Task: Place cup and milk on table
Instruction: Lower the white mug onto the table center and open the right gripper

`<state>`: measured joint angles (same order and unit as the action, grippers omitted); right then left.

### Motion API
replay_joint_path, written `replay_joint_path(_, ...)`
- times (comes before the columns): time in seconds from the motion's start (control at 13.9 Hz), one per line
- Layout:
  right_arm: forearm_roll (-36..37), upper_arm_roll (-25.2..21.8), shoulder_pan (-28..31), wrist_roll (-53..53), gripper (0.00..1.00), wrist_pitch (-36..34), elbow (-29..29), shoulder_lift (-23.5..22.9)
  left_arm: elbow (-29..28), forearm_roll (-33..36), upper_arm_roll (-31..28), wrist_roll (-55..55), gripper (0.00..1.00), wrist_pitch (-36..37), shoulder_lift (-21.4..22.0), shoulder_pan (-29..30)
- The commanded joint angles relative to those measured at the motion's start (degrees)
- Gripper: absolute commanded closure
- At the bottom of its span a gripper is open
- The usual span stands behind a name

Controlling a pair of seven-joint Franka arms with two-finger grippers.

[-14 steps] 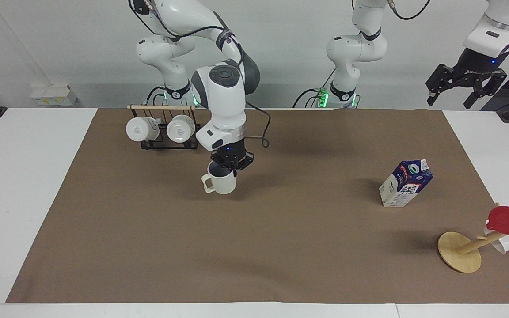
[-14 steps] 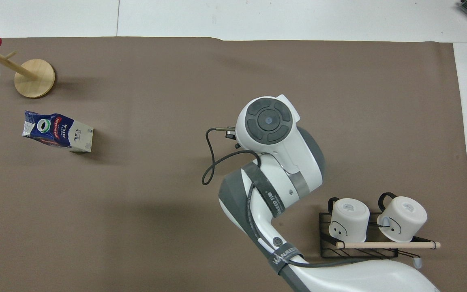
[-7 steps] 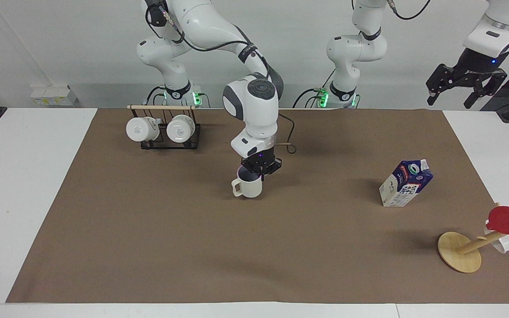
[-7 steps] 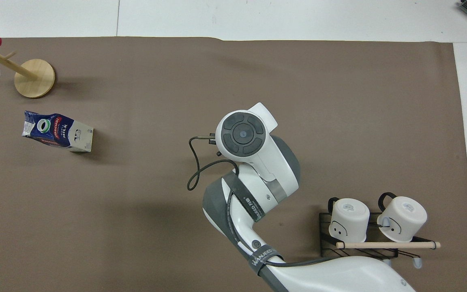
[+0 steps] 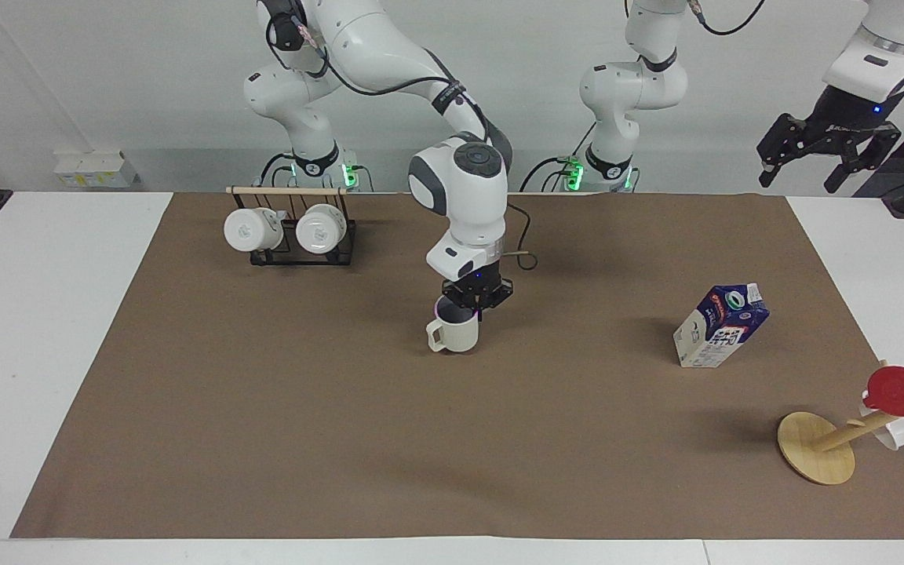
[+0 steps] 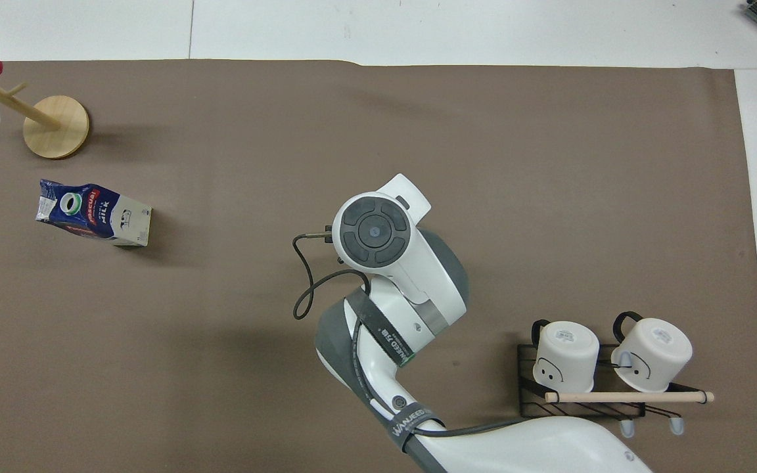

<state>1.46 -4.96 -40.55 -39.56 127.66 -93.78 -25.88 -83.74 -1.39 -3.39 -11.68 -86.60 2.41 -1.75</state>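
Across the white table (image 5: 52, 329) lies a brown mat (image 5: 342, 439). On its middle the cup (image 5: 453, 333) stands upright, mouth up, handle toward the right arm's end, the right gripper (image 5: 477, 302) pinching its rim; the overhead view hides both under the arm, whose strap reads "WANJEED" (roughly). Toward the left arm's end the milk (image 6: 94, 215) stands upright, gable up, "milk" legible overhead. Off the table's end the left gripper (image 5: 827, 161) waits, fingers spread.
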Motion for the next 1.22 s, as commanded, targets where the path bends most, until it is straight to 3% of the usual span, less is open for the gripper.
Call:
replay_joint_path(0.0, 0.29, 0.13, 0.12, 2.28, 1.00, 1.63, -0.61, -0.40, -0.28, 0.78, -0.56, -0.53, 0.00, 0.29, 0.32, -0.62)
replay_joint_path(0.14, 0.12, 0.13, -0.14, 2.90, 1.00, 1.54, -1.06, -0.40, -0.28, 0.69, -0.56, -0.53, 0.00, 0.37, 0.32, -0.62)
replay_joint_path(0.22, 0.03, 0.13, -0.05, 2.90, 0.64, 1.54, -1.23, -0.31, -0.28, 0.78, -0.56, -0.53, 0.00, 0.37, 0.32, -0.62)
replay_joint_path(0.29, -0.06, 0.04, -0.05, 2.64, 0.06, 1.36, -1.23, -0.31, -0.28, 0.69, -0.56, -0.53, 0.00, 0.37, 0.32, -0.62)
replay_joint_path(0.36, 0.03, 0.04, -0.05, 2.55, 0.00, 1.19, -1.23, -0.31, -0.28, 0.78, -0.56, -0.53, 0.00, 0.37, 0.32, -0.62)
replay_joint_path(0.72, -0.23, -0.31, 1.00, 3.08, 0.00, -1.27, -0.71, 2.41, -0.28, 0.69, -0.56, -0.53, 0.00, 0.29, 0.32, -0.62)
replay_joint_path(1.15, -0.23, -0.31, 7.40, 3.34, 0.00, -12.76, -0.71, 13.21, -0.28, 0.78, -0.47, -0.53, 0.00, 0.20, 0.32, -0.71)
